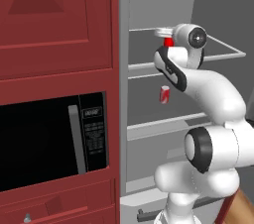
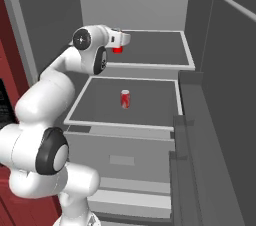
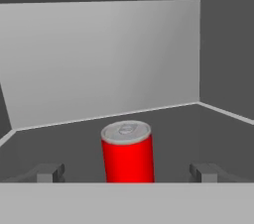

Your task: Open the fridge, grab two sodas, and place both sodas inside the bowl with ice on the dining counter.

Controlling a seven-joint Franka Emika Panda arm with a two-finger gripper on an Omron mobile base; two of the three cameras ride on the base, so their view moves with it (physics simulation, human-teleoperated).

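The fridge [image 1: 149,0] stands open, its grey inside [image 2: 135,0] in view. My arm reaches onto the upper glass shelf [image 2: 160,50]. A red soda [image 3: 128,153] with a silver top stands upright there, straight ahead of my gripper [image 3: 128,172]. The fingers [image 3: 49,172] are spread wide on either side of it and touch nothing. The same can shows at the hand [image 1: 168,42] [image 2: 117,49]. A second soda [image 1: 164,94] [image 2: 125,99] stands upright on the shelf below. The bowl with ice and the dining counter are out of view.
The open fridge door [image 2: 220,120] with its bins runs along the right. A black built-in microwave [image 1: 49,139] sits in dark red cabinets [image 1: 54,20] left of the fridge. Drawers [image 2: 122,160] lie under the lower shelf.
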